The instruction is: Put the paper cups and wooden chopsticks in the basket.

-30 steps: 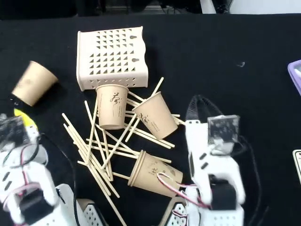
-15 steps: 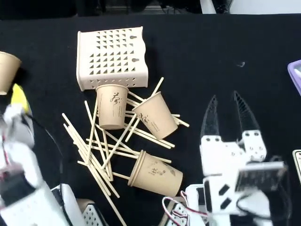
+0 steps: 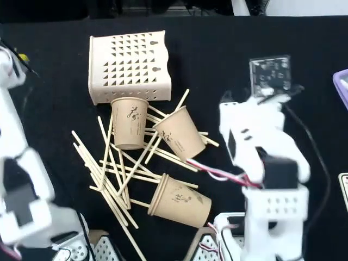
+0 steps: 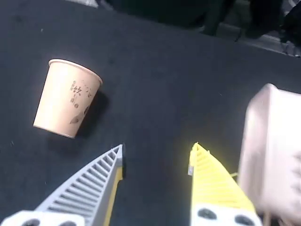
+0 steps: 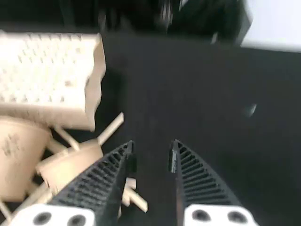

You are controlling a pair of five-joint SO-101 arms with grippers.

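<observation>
Your left gripper (image 4: pixel 157 149), fingers wide and empty, has the paper cup (image 4: pixel 67 99) ahead, toward its grey finger (image 4: pixel 89 188). Right gripper (image 5: pixel 151 145) fingers are narrowly parted, empty.

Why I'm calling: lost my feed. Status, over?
Left claw open near lone cup. Right claw open. Three cups on tangled chopsticks beside basket.

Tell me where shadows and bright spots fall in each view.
High view: light is even, the cups and chopsticks throw hardly any shadow on the black cloth. Left wrist view: the lone cup drops a soft shadow on its side toward the basket. Right wrist view: the basket's wall darkens the cloth beside it; a bright white patch sits in the room behind.
</observation>
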